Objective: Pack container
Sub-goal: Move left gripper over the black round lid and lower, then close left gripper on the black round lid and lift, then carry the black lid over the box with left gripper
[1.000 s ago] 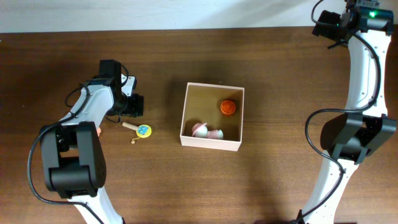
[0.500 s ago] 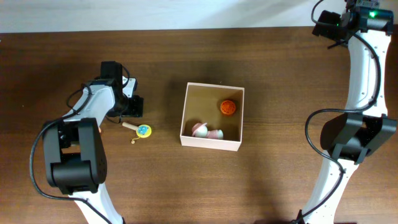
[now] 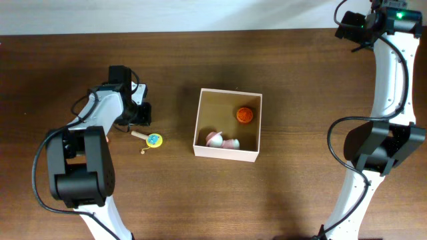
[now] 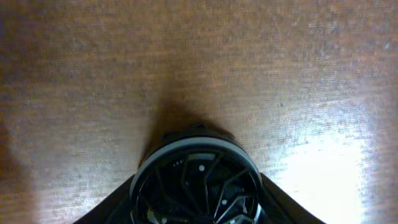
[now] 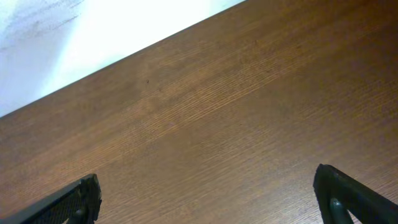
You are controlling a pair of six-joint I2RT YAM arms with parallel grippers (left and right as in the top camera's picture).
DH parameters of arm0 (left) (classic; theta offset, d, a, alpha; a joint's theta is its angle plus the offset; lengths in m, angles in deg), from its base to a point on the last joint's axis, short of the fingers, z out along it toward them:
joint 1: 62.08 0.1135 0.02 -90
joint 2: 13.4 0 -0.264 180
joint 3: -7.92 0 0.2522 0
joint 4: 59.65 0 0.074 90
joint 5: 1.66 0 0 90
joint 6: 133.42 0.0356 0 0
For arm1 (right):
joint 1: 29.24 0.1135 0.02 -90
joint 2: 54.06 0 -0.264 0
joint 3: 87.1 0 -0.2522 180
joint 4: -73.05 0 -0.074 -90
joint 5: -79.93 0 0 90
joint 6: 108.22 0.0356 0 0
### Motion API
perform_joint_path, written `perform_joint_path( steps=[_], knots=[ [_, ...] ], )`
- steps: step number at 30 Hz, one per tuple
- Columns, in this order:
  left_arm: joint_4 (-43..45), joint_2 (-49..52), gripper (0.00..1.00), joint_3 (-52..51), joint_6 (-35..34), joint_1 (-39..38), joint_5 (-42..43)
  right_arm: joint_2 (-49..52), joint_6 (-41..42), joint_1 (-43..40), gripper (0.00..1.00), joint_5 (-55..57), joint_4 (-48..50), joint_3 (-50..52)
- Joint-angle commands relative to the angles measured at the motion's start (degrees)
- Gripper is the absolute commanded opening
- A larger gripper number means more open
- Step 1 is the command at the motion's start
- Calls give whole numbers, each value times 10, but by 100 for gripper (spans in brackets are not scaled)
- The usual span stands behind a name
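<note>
The container [image 3: 227, 155], a square white-walled box with a tan inside, sits at the table's middle. It holds an orange ball [image 3: 244, 115] and pink and white toys [image 3: 222, 140]. My left gripper [image 3: 141, 112] is low over the table left of the box. In the left wrist view it is shut on a black round wheel-like piece with a grey rim [image 4: 196, 180]. My right gripper [image 3: 351, 30] is at the far right back, open and empty over bare wood [image 5: 205, 193].
A small toy with a yellow and blue disc on a wooden stick [image 3: 153, 139] lies on the table just in front of my left gripper, between it and the box. The table's white back edge [image 5: 93, 31] is near my right gripper.
My left arm has shifted slightly, its gripper staying near the same spot. The right arm, box and toys have not moved.
</note>
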Motion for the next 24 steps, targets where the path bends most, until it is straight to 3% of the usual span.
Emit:
perform_joint_path(
  steps=[1,15,24],
  knots=[
    [-20,9,39,35,2,1,2,-9,5,2,99,1,1,2],
    [-226,9,33,353,3,-10,2,-9,5,2,99,1,1,2],
    [-316,9,30,487,3,-108,2,-9,5,2,99,1,1,2]
  ],
)
